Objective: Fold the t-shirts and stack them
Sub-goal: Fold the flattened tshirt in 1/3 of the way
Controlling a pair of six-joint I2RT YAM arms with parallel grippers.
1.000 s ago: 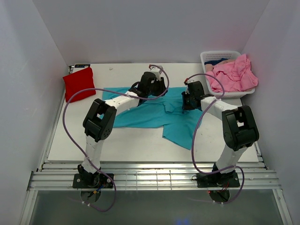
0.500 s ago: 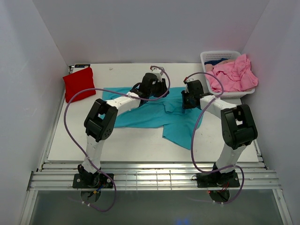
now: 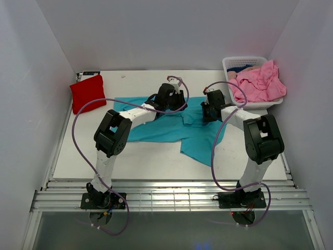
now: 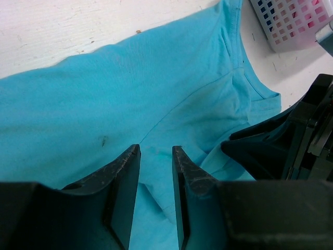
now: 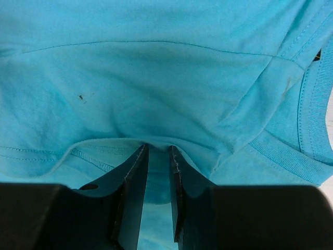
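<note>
We cannot tell from either wrist view whether the left gripper [image 4: 156, 151] or the right gripper [image 5: 157, 148] pinches the teal t-shirt [image 4: 130, 78]. The white slotted basket [image 4: 291, 21] is cut off at the left wrist view's edge.

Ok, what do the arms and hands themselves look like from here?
The left arm and right arm have white links with black joint housings. A purple cable loops along each. The left hand and right hand are black, with two flat tapered fingers.
</note>
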